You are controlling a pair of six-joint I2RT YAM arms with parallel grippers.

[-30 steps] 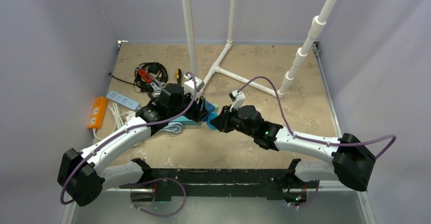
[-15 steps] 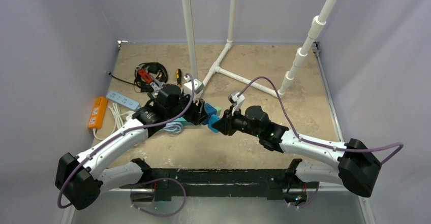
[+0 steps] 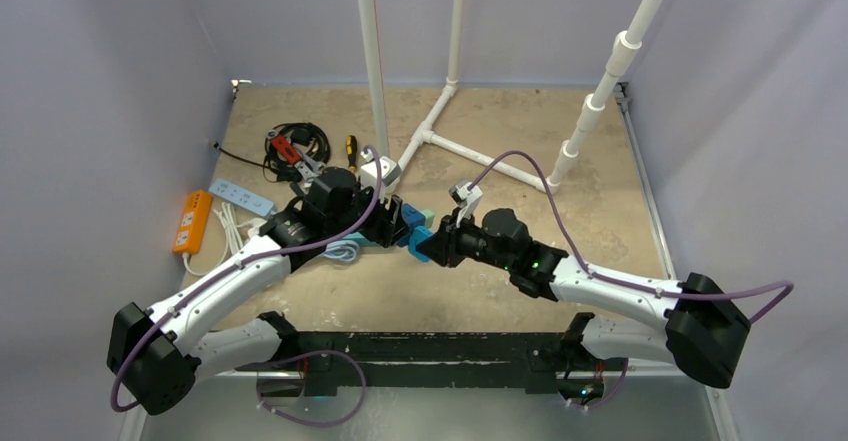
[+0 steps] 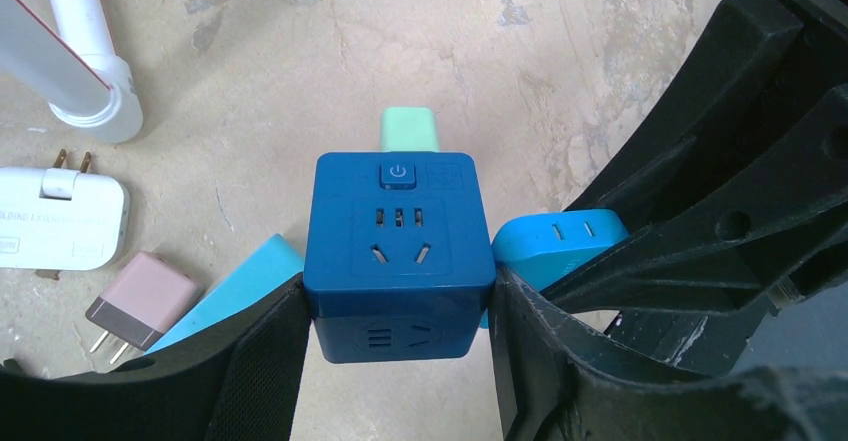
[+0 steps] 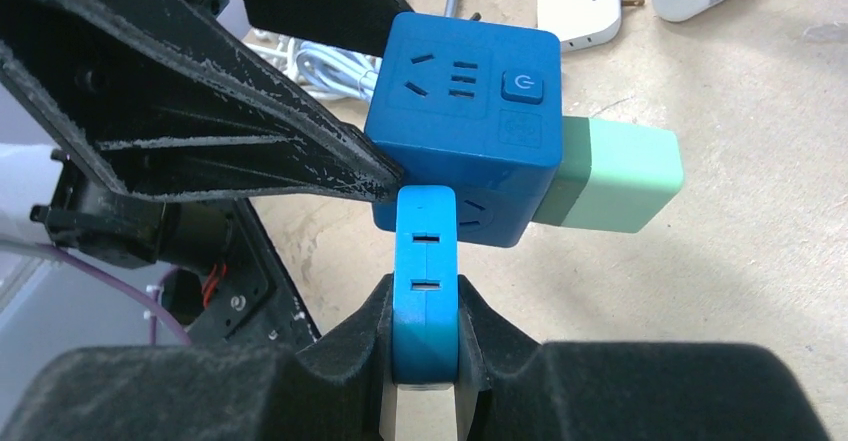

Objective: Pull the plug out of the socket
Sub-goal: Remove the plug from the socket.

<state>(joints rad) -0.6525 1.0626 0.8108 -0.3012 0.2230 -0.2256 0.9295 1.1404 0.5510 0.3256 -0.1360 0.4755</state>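
My left pincer (image 4: 400, 296) grips the dark blue cube socket (image 4: 400, 226) by opposite sides, mid-counter (image 3: 600, 211); my right pincer (image 5: 425, 336) is clamped narrow on the light blue plug (image 5: 425, 251), which sits against the socket's side.

Socket (image 4: 400, 241) in the left hand (image 4: 400, 306), plug (image 5: 425, 271) on its right in the right hand (image 5: 425, 311)
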